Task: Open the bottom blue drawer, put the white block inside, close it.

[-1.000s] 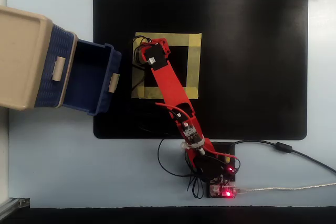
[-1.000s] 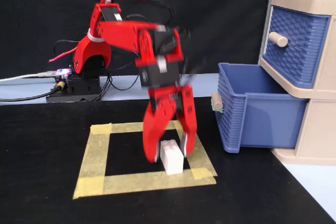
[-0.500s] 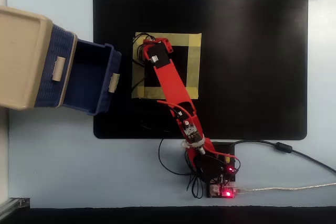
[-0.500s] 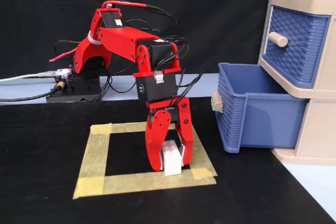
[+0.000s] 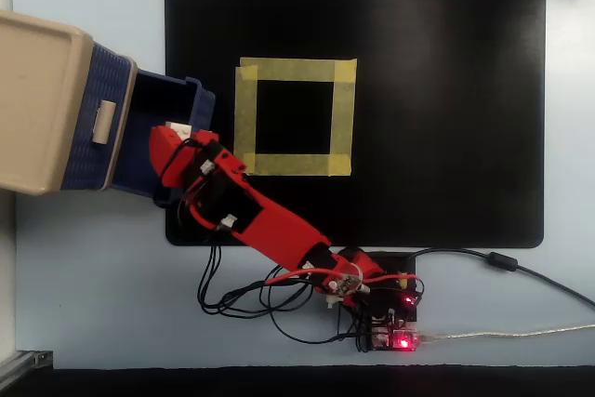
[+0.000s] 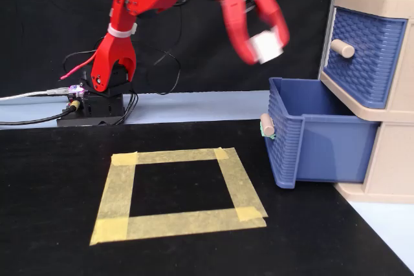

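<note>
The bottom blue drawer (image 6: 310, 135) stands pulled out of the beige cabinet (image 6: 388, 153); in the overhead view the drawer (image 5: 177, 99) juts right from the cabinet (image 5: 37, 99). My red gripper (image 6: 264, 46) is shut on the white block (image 6: 266, 44) and holds it in the air above the open drawer's front part. In the overhead view the gripper (image 5: 175, 137) hangs over the drawer and the block (image 5: 178, 127) shows as a white spot at its tip. The upper blue drawer (image 6: 363, 53) is closed.
A yellow tape square (image 6: 178, 192) lies on the black mat (image 5: 437, 118). The arm's base with its board and cables (image 5: 390, 309) sits at the mat's near edge in the overhead view. The pulled-out drawer's beige handle (image 6: 266, 124) faces the tape square.
</note>
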You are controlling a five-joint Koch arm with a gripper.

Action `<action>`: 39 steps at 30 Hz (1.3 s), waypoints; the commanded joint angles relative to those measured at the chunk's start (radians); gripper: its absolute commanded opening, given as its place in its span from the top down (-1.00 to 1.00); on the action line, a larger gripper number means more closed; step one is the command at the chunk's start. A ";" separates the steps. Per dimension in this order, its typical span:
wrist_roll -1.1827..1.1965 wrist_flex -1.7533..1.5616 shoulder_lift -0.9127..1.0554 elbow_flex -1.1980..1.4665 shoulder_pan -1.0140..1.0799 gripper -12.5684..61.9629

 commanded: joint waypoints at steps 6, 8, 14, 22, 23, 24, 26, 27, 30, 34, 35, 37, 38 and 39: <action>-0.103 -0.233 -0.196 -0.169 -0.075 0.85; -0.101 -0.276 -0.229 -0.170 -0.072 0.61; -0.103 -0.199 -0.207 -0.172 -0.071 -0.25; 0.031 0.379 0.078 -0.127 0.061 -0.25; 0.083 0.393 0.080 -0.081 0.097 -0.25; 0.135 0.391 0.081 -0.002 0.124 -0.25; 0.192 0.370 0.081 0.124 0.137 -0.25; 0.195 0.341 0.072 0.189 0.132 -0.25; 0.192 0.199 -0.071 0.253 0.086 -0.25; 0.094 -0.051 -0.225 0.127 -0.055 -0.26; 0.055 -0.092 -0.261 0.100 -0.066 -0.26; -0.006 -0.166 -0.316 0.046 -0.091 -0.26; -0.035 -0.216 -0.344 0.002 -0.117 -0.26; -0.057 -0.255 -0.365 -0.029 -0.130 -0.26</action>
